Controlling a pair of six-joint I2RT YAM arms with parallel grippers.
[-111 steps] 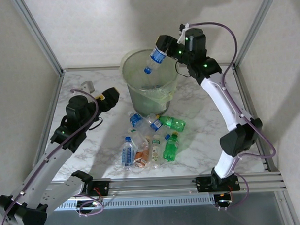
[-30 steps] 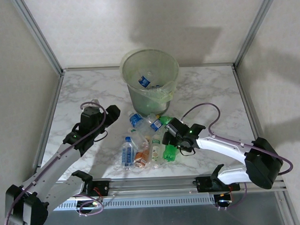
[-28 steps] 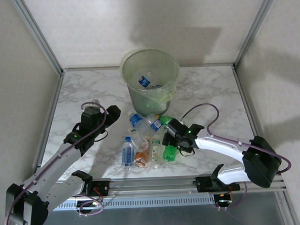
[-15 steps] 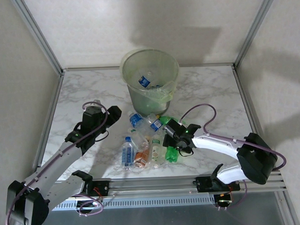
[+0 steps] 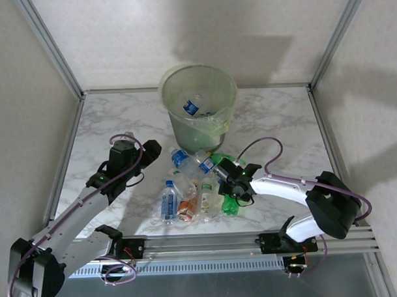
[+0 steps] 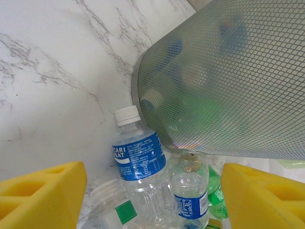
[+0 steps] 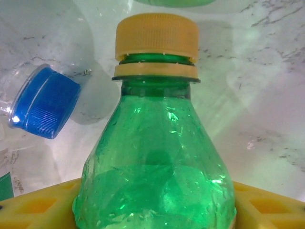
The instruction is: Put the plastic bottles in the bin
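A white marble-patterned tabletop (image 5: 119, 118) sits inside pale walls and aluminium posts. At its far middle stands the bin (image 5: 178, 126), round, translucent pale green, narrowing downward, with a blue-labelled bottle (image 5: 191, 108) visible inside. The remaining plastic bottles (image 5: 187, 191) lie clustered on the tabletop just in front of it, near the front rail: clear ones with blue labels, green ones, 1 with an orange-red label.

The right gripper (image 5: 227, 186) is low at the cluster's right side. Its yellow fingers (image 7: 38, 205) pinch the green bottle (image 7: 157, 181), a crinkled body with a yellow-orange cap; a blue cap (image 7: 45, 102) of a clear bottle lies beside it.

The left gripper (image 5: 149, 149) sits left of the cluster, its fingers (image 6: 40, 195) spread wide and holding nothing. Between them the left wrist view shows a white-capped clear bottle (image 6: 139, 160) against the bin's base; its blue label reads "CARI" and "WEAT", the small print illegible.
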